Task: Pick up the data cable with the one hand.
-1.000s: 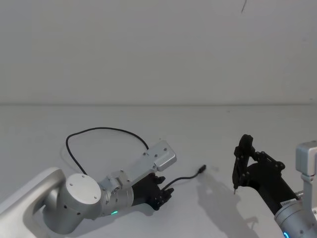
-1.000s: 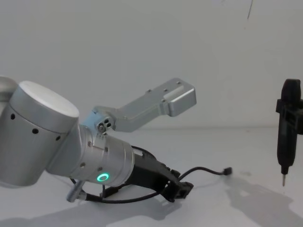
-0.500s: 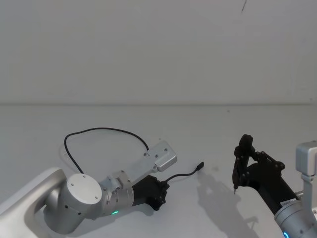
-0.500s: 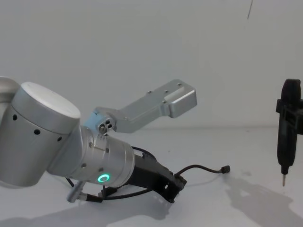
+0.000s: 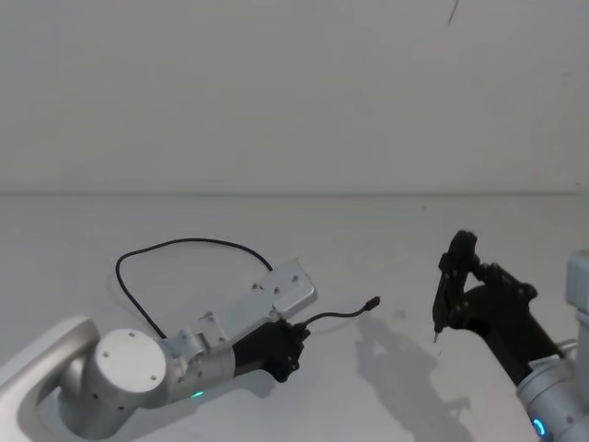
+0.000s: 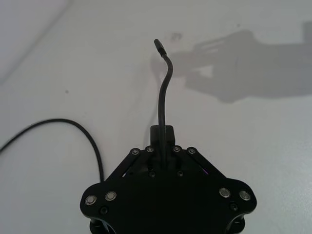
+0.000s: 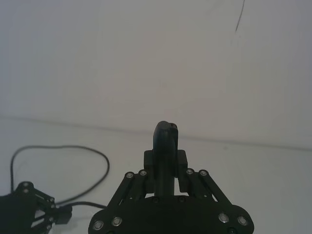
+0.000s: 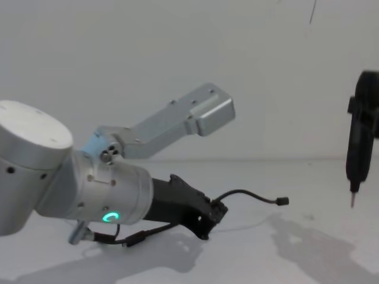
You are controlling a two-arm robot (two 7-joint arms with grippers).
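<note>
The data cable is a thin black cord looping over the white table. My left gripper, the one hand, is shut on it a short way from one end. That end arcs clear of the table to a small plug. From the left wrist, the cable runs straight out from between the closed fingers of the left gripper. From the chest, the left gripper is low over the table, the held plug hangs in the air and the other plug lies under the arm.
My right gripper hovers at the right, shut on a slim black pen-shaped tool whose metal tip points down above the table. A white wall stands behind the table.
My left gripper has closed on the cable, then risen and drawn back left with it, so the plug end has come off the table. The right arm has shifted slightly up.
</note>
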